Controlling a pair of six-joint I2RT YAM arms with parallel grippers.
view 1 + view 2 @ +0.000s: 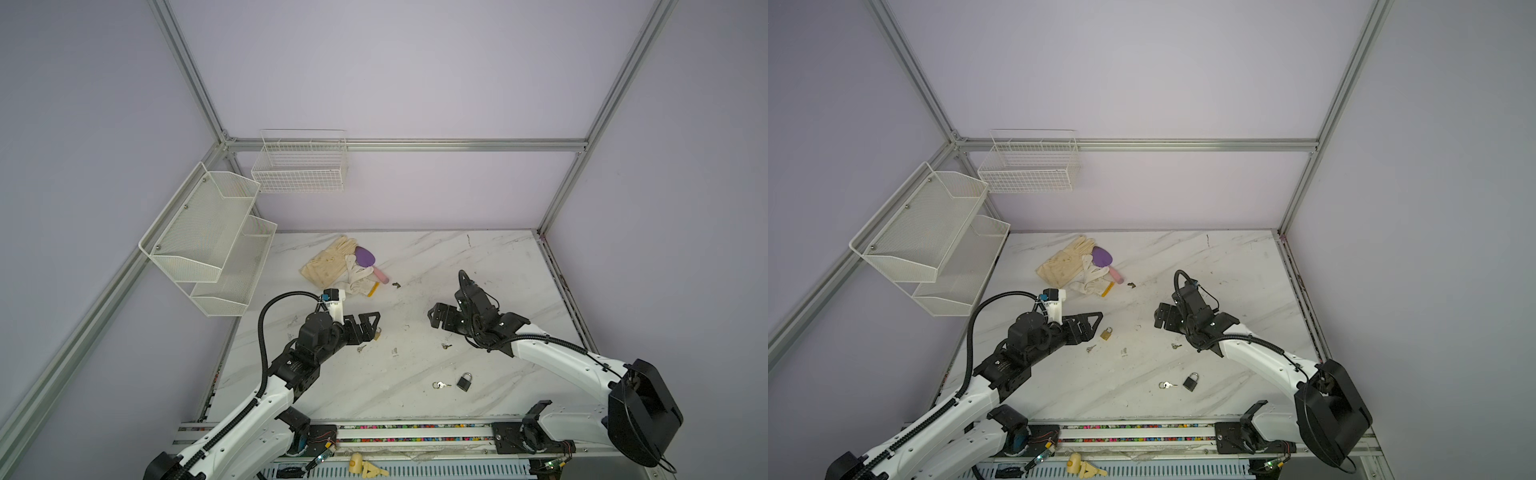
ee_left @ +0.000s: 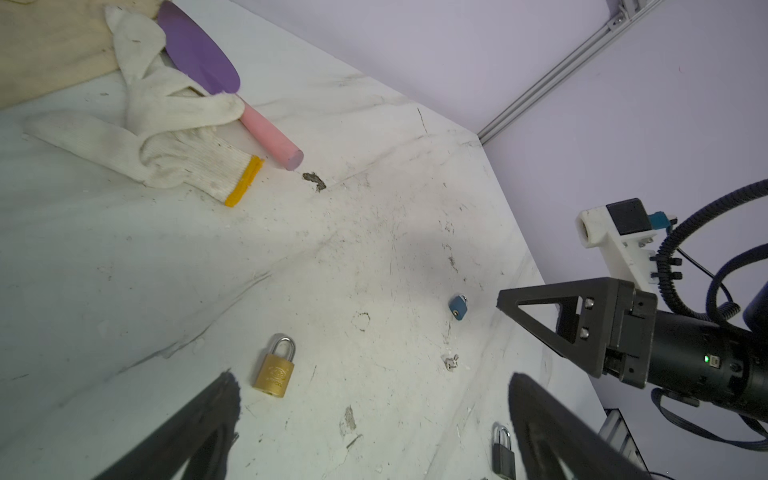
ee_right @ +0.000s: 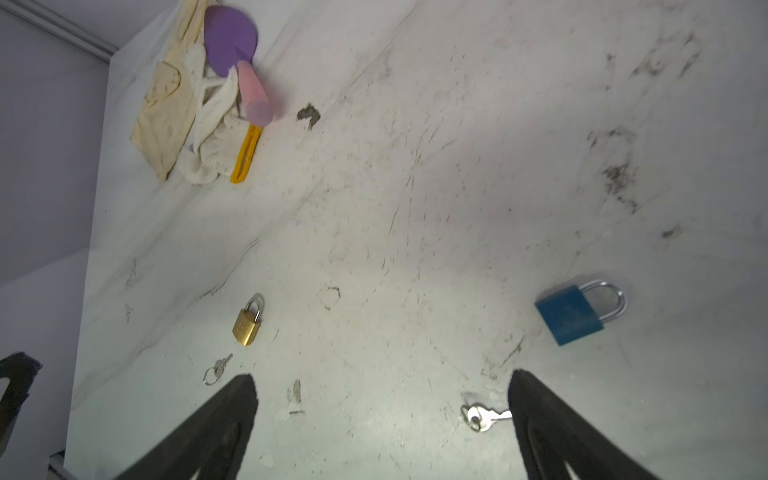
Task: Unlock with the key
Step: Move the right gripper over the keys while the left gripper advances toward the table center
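Three padlocks lie on the marble table (image 1: 498, 257). A brass padlock (image 1: 1106, 333) sits just off my open left gripper (image 1: 1096, 324), with a small key (image 1: 1090, 348) beside it. The black padlock (image 1: 464, 381) lies near the front with a ringed key (image 1: 440, 385) next to it. In the right wrist view a blue padlock (image 3: 575, 313) lies beyond my open right gripper (image 3: 381, 374), and a silver key (image 3: 484, 417) rests by one fingertip. The right gripper (image 1: 434, 318) hides the blue padlock in both top views. Both grippers hold nothing.
Cream gloves (image 1: 328, 262) and a purple spatula with a pink handle (image 1: 365, 257) lie at the back of the table. A mesh shelf (image 1: 208, 241) and a wire basket (image 1: 301, 166) hang on the left and back walls.
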